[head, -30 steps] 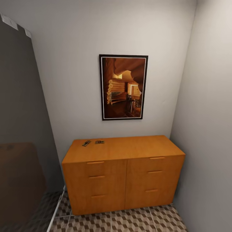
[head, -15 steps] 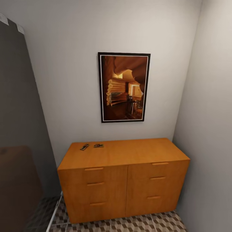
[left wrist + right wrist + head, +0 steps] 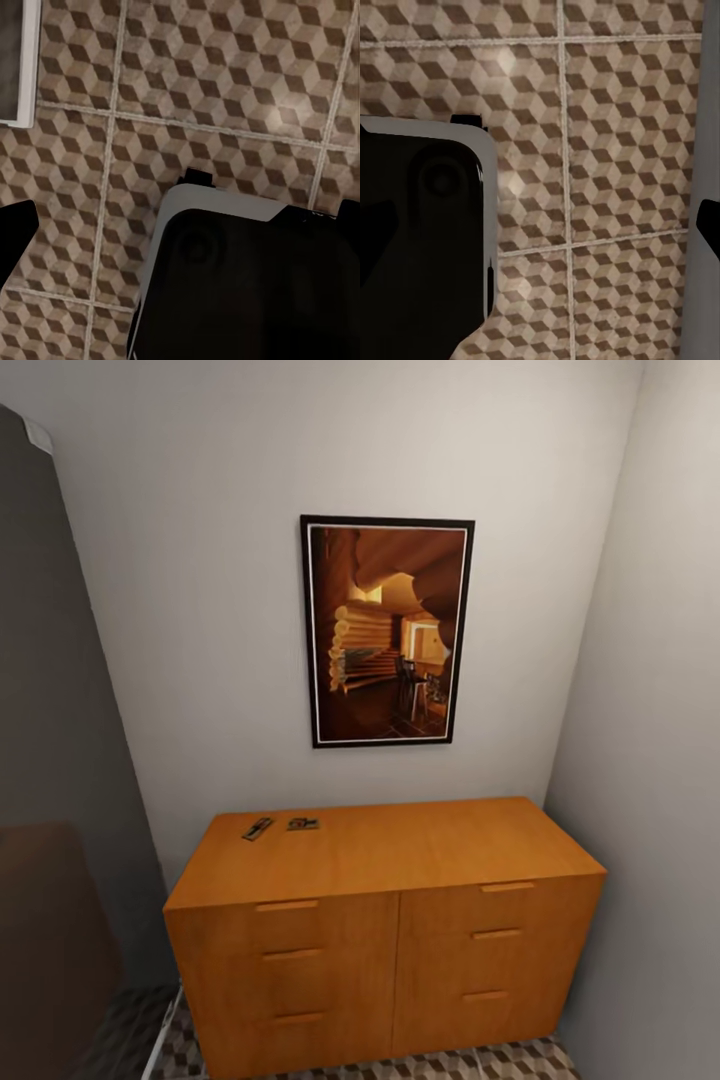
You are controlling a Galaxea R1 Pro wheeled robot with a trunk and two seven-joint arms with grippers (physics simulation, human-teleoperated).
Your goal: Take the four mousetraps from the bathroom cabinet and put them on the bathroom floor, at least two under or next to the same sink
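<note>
Ahead, two tiny flat brown mousetraps [image 3: 258, 828] lie on the low orange-brown wooden cabinet [image 3: 385, 925] top's back-left corner, nearer the left arm; both jaws point at cube-patterned floor tiles [image 3: 225, 82], their opening untellable

Framed pic [image 3: 387, 630] – grey wall [image 3: 200, 610]

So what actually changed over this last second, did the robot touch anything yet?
Nothing was touched. Only the camera moved: it has closed in on the cabinet, which sits lower and larger in the head view, with less floor showing. The two mousetraps on its top lie as before, and the picture hangs unchanged.
</note>
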